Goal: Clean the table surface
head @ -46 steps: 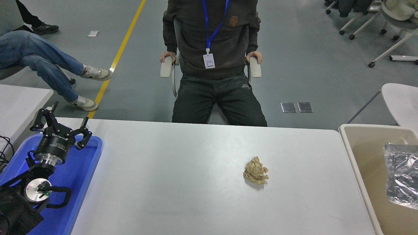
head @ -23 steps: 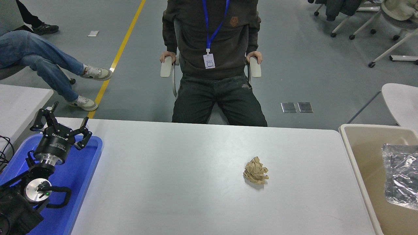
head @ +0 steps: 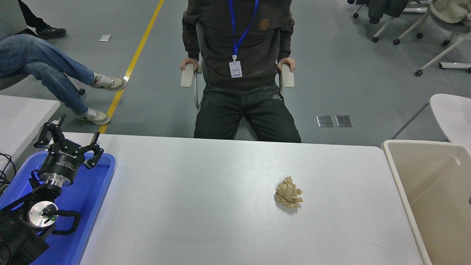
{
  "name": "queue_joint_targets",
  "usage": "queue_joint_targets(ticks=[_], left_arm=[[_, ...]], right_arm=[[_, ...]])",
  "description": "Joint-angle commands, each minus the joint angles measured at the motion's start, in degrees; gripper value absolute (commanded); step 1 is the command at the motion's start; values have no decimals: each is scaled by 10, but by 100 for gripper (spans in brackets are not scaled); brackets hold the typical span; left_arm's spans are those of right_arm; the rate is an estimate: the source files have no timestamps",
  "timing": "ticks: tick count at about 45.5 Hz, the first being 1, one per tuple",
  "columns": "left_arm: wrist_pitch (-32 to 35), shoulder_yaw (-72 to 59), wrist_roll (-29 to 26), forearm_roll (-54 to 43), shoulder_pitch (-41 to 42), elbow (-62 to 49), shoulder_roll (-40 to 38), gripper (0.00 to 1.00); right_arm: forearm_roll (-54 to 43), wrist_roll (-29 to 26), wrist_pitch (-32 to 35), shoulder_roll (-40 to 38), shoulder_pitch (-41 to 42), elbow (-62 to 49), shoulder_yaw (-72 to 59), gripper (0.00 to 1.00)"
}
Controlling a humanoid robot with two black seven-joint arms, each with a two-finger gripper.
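Head view: the surface [head: 206, 206], a wide matte grey-white tabletop with rounded corners, fills the lower half of the frame. A crumpled ball of tan paper [head: 288, 192] lies on it, right of centre, well apart from everything else. At the lower left, a blue tray [head: 92, 195] sits on the surface's left end, and the parked left hand [head: 70, 141] hangs over the tray's far end, its black fingers spread and released, grasping nothing. Small print on the hand's black body is too blurred to read. At the right edge, a beige bin [head: 404, 184] stands just beside the surface's right end.

Beyond the far edge, at top centre, a person [head: 239, 66] in a dark sweatshirt sits in a chair, both hands on its white armrests, wearing a blue lanyard with a badge. The floor is grey, crossed by a yellow line [head: 136, 59] at upper left, where another person's jeans-clad legs [head: 48, 70] stretch out. Wheeled chairs [head: 423, 25] stand at upper right.
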Motion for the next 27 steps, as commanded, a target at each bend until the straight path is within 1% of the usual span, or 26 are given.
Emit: queue_joint_targets(ticks=[1,15,27], left_arm=[[0,0,0,0,0,0,0,100],[0,0,0,0,0,0,0,100],[0,0,0,0,0,0,0,100]], right_arm=[[32,0,2,0,-1,-4,-7,98],[35,1,1,-7,0,-5,0,98],[68,2,1,-13,2,-15,0,97]])
